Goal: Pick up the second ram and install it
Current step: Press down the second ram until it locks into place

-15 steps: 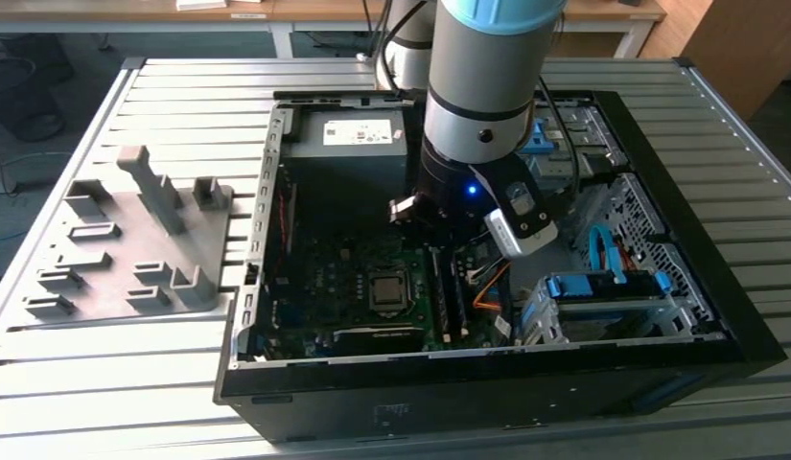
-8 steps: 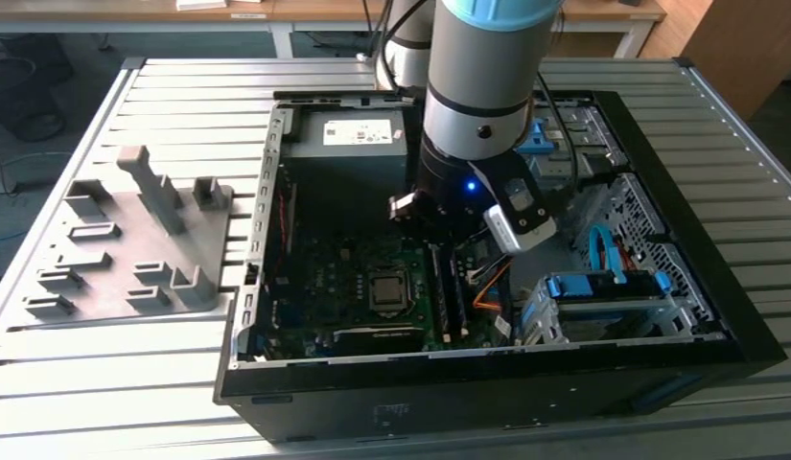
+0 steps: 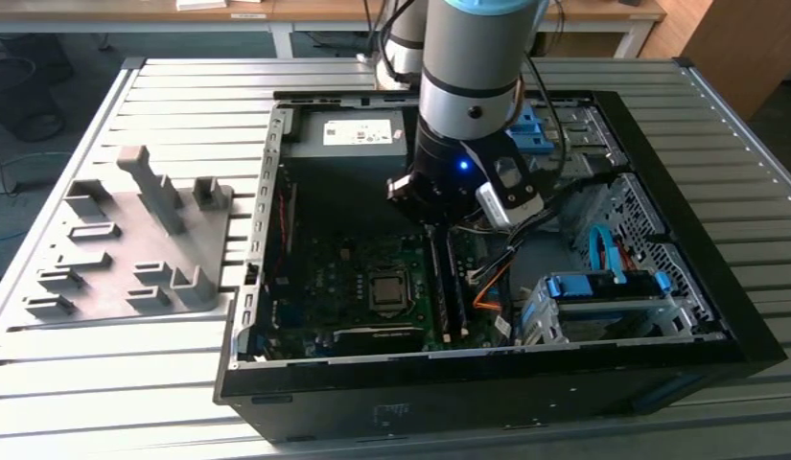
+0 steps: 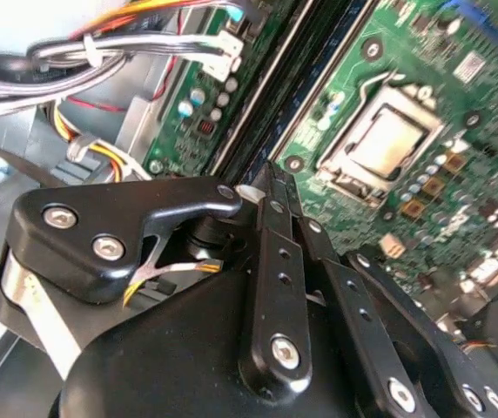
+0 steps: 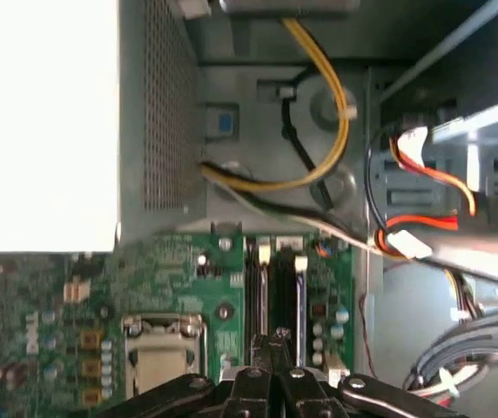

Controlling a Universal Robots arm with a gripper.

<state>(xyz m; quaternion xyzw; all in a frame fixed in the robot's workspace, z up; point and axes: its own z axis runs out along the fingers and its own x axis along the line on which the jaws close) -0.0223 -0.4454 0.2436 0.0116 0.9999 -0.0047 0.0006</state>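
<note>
Fingers [image 5: 266, 348] are drawn tightly together in both wrist views, with their black tips meeting in one narrow point; I see no gap between them, and I cannot tell whether anything thin is pinched there. The gripper [image 4: 271, 174] points down at the row of long black memory slots [image 5: 263, 296] on the green motherboard [image 5: 57, 296]. Its tip is just above or touching them; which of the two I cannot say.

The second ram [image 5: 281, 292] seems to be the narrow strip lying along the slots, straight under the fingertips, in one of the slots with a white clip at the end. Its blue colour and its label are not clear enough to confirm, and I cannot tell if it sits fully down.

Beside the slots is the square metal processor socket [image 5: 162, 348]. Yellow, black and red cables [image 5: 319, 165] run near the far end of the slots.

In the exterior view the arm [image 3: 470, 77] reaches down into the open black computer case [image 3: 702, 287], which lies on the slatted tabletop [image 3: 114, 383]. The gripper [image 3: 436, 216] is low over the board, near the middle of the case. On the exterior view's left, well apart from the case, a grey holder tray [image 3: 127, 249] stands on the tabletop.
</note>
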